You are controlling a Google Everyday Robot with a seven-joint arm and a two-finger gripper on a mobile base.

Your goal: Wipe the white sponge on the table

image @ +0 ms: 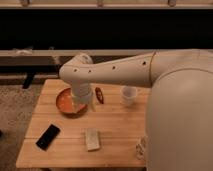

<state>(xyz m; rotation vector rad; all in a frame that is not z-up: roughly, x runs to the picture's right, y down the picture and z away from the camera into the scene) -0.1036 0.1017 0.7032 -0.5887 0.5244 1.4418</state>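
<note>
The white sponge (92, 138), a small off-white block, lies flat on the light-wood table (120, 125) near its front edge. My gripper (80, 107) hangs at the end of the white arm, which reaches in from the right and bends down over the table's back left. The gripper is above the rim of an orange bowl, well behind the sponge and apart from it. It stands open and I see nothing in it.
An orange bowl (65, 102) sits at the back left, with a small reddish-brown object (99, 95) beside it. A translucent white cup (129, 95) stands at the back middle and a black phone (48, 136) lies front left. My bulky white arm hides the table's right side.
</note>
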